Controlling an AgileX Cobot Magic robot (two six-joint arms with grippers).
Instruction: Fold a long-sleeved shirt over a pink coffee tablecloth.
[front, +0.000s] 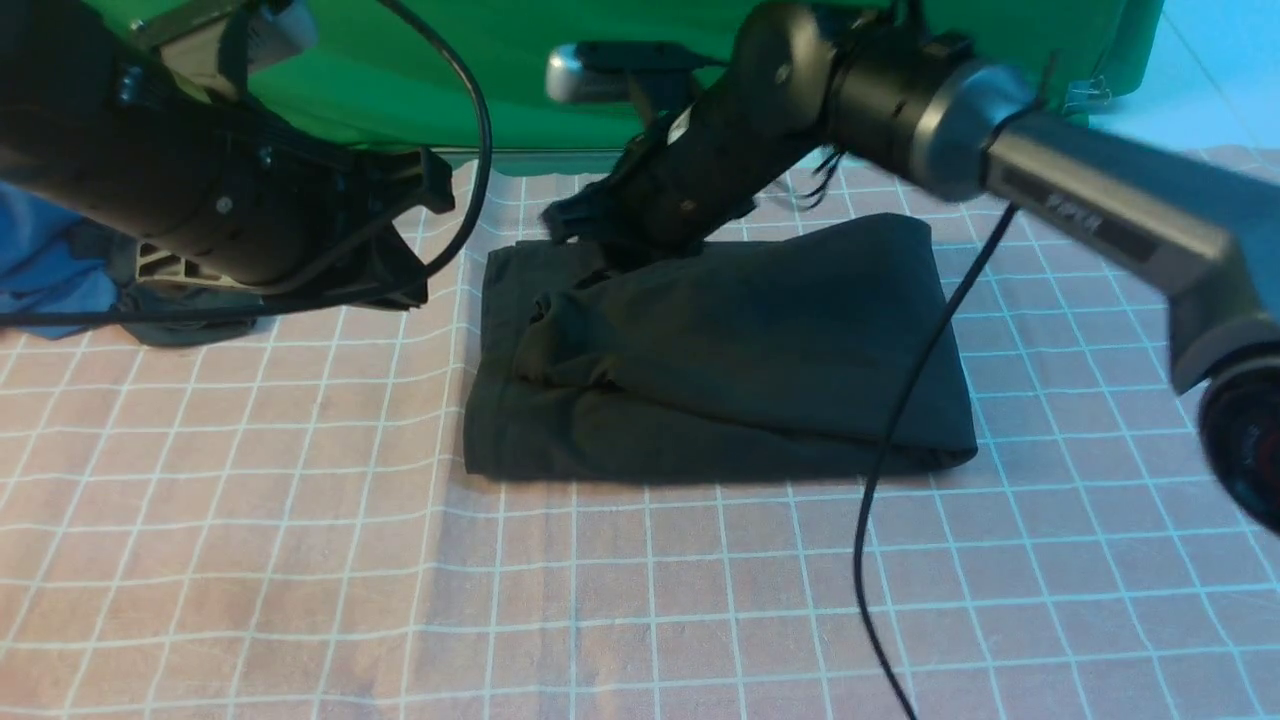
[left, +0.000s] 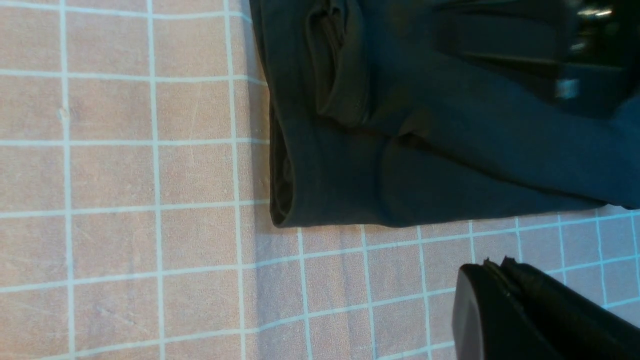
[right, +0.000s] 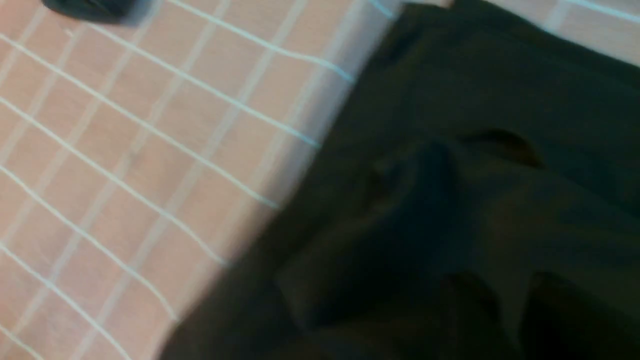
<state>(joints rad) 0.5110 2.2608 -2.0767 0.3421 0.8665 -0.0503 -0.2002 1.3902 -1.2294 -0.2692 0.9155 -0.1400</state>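
Observation:
The long-sleeved shirt (front: 720, 350) is black and lies folded into a rough rectangle on the pink coffee tablecloth (front: 300, 560), no print showing. My right arm reaches across the shirt to its far left corner. There the right gripper (front: 578, 225) hangs just above the fabric. In the right wrist view its two dark fingers stand apart over the shirt (right: 475, 150), and the right gripper (right: 512, 287) is half open and closing. My left gripper (left: 492, 264) is shut and empty above the tablecloth (left: 150, 175), a short way off the shirt's (left: 400, 150) folded edge.
A blue cloth (front: 45, 270) and a small dark grey garment (front: 190, 328) lie at the far left under my left arm. The green backdrop (front: 560, 90) hangs behind the table. A black cable (front: 900, 420) trails over the shirt's right part.

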